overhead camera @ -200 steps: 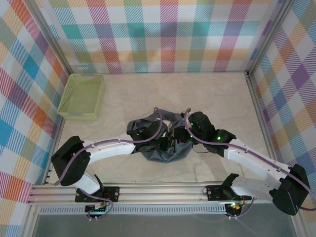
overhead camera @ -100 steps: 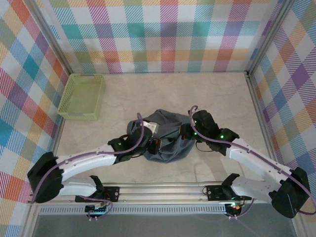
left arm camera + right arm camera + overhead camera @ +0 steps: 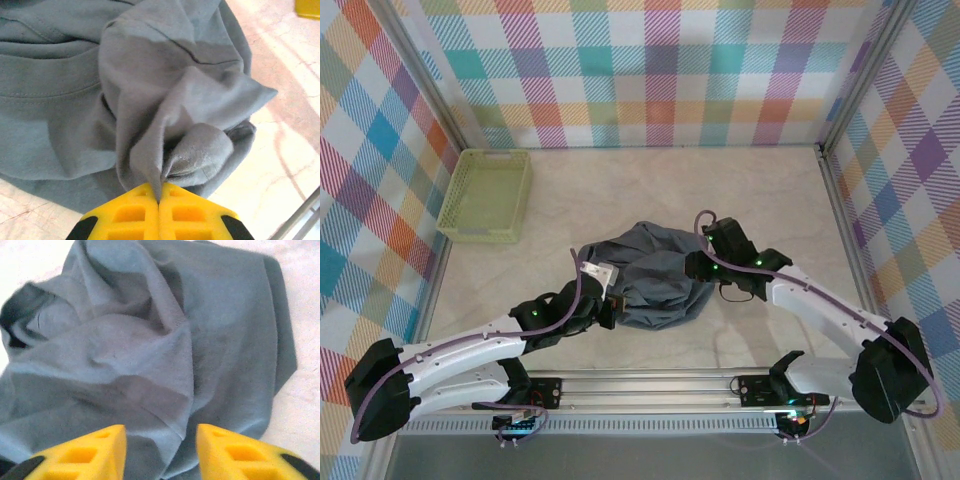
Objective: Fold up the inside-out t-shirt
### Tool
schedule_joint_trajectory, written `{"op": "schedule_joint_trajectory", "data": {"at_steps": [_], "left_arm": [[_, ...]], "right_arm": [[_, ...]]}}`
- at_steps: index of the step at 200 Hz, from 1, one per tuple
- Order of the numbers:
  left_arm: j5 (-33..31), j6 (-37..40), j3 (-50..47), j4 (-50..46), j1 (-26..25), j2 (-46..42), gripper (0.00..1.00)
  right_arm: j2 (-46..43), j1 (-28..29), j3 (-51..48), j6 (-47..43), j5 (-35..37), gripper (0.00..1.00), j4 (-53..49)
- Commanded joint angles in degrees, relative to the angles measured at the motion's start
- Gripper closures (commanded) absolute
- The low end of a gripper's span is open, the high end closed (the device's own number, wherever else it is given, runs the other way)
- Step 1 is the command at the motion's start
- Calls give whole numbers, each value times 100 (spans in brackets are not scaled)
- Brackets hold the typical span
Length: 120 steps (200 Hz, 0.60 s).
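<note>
The inside-out t-shirt [image 3: 655,275] is a crumpled dark slate-grey heap in the middle of the table. My left gripper [image 3: 607,306] sits at the heap's near-left edge. In the left wrist view its yellow jaws [image 3: 159,197] are shut on a pinched fold of the t-shirt [image 3: 60,100]. My right gripper [image 3: 698,268] is at the heap's right side. In the right wrist view it [image 3: 160,440] stands open over the bunched cloth [image 3: 150,330], with a ridge of fabric lying between its fingers [image 3: 95,450] but not clamped.
A lime-green mesh basket [image 3: 485,195] stands at the far left by the checked wall. Bare pale tabletop [image 3: 770,200] lies behind and to the right of the t-shirt. The metal rail [image 3: 650,385] runs along the near edge.
My left arm has drawn back toward the near left with the cloth in its grip, pulling the heap wider. My right gripper has opened and let go of the t-shirt.
</note>
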Motion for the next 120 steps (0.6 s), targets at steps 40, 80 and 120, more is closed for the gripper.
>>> {"op": "schedule_joint_trajectory", "data": {"at_steps": [40, 80, 120], "left_arm": [[-116, -39, 46, 91, 227, -137, 100], [95, -60, 191, 248, 398, -161, 100], [98, 4, 234, 258, 500, -18, 100]], "right_arm": [[-571, 1406, -385, -1385, -190, 45, 401], [422, 1605, -469, -1274, -1131, 60, 1308], [1468, 1298, 244, -1010, -343, 70, 1195]]}}
